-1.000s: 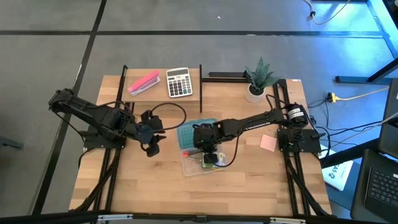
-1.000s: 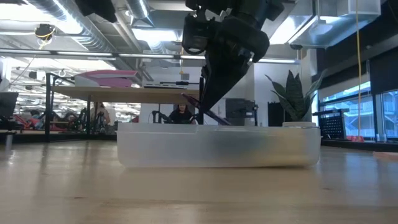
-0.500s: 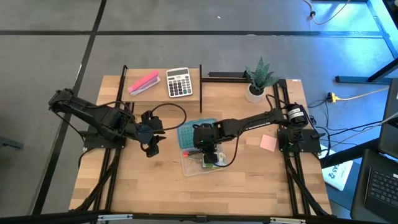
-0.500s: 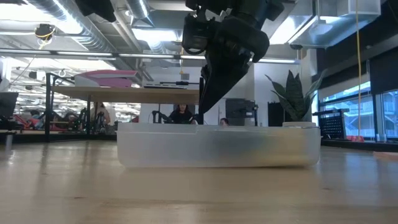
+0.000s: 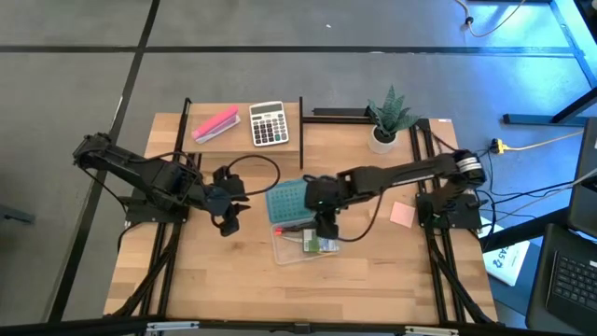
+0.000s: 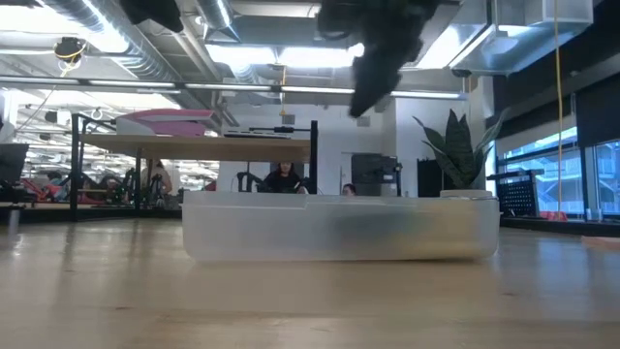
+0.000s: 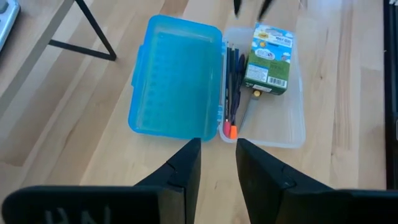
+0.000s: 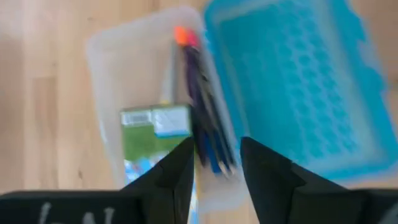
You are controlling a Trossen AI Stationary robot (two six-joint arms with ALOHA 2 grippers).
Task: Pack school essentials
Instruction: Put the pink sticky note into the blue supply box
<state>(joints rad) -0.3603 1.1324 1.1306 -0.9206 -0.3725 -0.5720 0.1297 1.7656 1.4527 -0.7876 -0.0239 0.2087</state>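
An open pencil case lies at mid-table: a clear tray [image 5: 300, 250] with its blue lid [image 5: 284, 201] folded flat beside it. In the tray lie the yellow-green crayon box [image 7: 268, 59] and a bundle of thin dark pens and a pencil [image 7: 231, 87] with an orange-red tip [image 7: 230, 130], along the hinge side. My right gripper [image 8: 217, 165] hangs open above the tray, holding nothing; it also shows high in the low view [image 6: 363, 97]. My left gripper [image 7: 217, 162] waits open to the left of the case [image 5: 227, 219], above the table.
A raised shelf at the far left carries a pink block [image 5: 215, 123] and a grey calculator [image 5: 269, 123]. A potted plant [image 5: 387, 117] stands at the far right and a pink note [image 5: 402, 214] lies right of the case. Bare wood stretches along the near edge.
My right gripper has risen out of the tray and drawn a little toward the table's right edge. The dark-red pen that stuck out slanting at its fingertips has dropped out of sight behind the tray's wall.
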